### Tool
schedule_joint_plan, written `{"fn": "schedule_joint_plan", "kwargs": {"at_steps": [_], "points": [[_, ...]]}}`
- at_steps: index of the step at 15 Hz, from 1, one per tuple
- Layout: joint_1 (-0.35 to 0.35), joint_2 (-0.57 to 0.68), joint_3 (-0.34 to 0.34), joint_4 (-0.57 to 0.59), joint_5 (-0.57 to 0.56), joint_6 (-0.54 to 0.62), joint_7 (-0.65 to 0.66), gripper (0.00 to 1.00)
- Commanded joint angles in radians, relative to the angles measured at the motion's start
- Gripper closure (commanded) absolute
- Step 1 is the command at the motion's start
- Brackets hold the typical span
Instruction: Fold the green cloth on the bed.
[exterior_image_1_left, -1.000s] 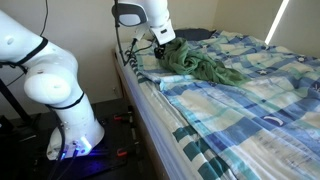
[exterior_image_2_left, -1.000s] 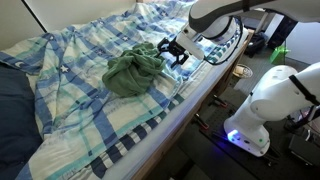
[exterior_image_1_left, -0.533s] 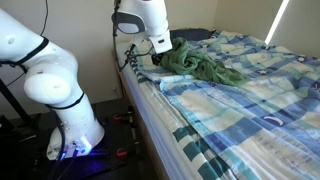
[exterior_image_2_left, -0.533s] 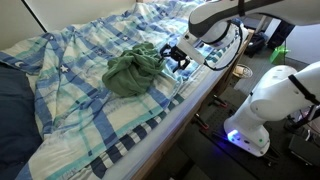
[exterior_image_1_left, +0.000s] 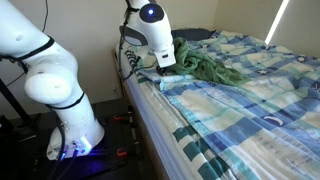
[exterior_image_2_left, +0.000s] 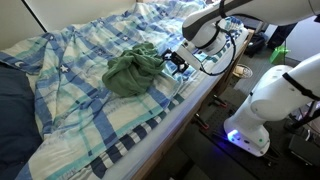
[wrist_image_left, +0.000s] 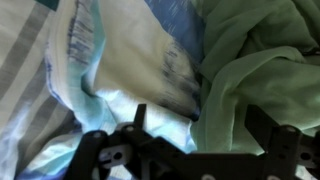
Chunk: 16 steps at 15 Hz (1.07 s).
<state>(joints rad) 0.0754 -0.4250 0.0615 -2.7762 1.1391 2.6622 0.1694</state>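
The bed (exterior_image_2_left: 70, 95) fills most of both exterior views, and its blue, white and green checked cover (exterior_image_1_left: 250, 95) is wrinkled. My white arm (exterior_image_1_left: 50, 75) stands on the floor beside it and reaches over the bed's edge. A dark navy pillow (exterior_image_2_left: 14, 115) lies at one end. The green cloth (exterior_image_2_left: 132, 72) sits in a rumpled, unfolded heap on the cover, near the bed's edge. My gripper (exterior_image_2_left: 176, 62) is low, at the side of the heap nearest that edge. In the wrist view my fingers (wrist_image_left: 140, 125) are spread apart, one over the checked cover, the other over the green fabric, with the cloth's border between them. I cannot tell whether they touch it.
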Motion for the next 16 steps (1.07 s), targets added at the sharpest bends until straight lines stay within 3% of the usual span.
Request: {"fn": "schedule_joint_plan", "kwargs": {"at_steps": [1,5,6,7,9,16], "points": [[0.035,0.067,-0.027,0.042,0.132,0.049,-0.139,0.00],[0.046,0.124,-0.021,0.097,0.250,0.068,-0.288,0.00],[0.047,0.143,-0.018,0.113,0.272,0.069,-0.320,0.05],[0.047,0.158,-0.018,0.127,0.294,0.067,-0.354,0.28],[0.046,0.190,-0.013,0.148,0.325,0.069,-0.404,0.32],[0.043,0.227,-0.006,0.185,0.384,0.088,-0.499,0.86]]}}
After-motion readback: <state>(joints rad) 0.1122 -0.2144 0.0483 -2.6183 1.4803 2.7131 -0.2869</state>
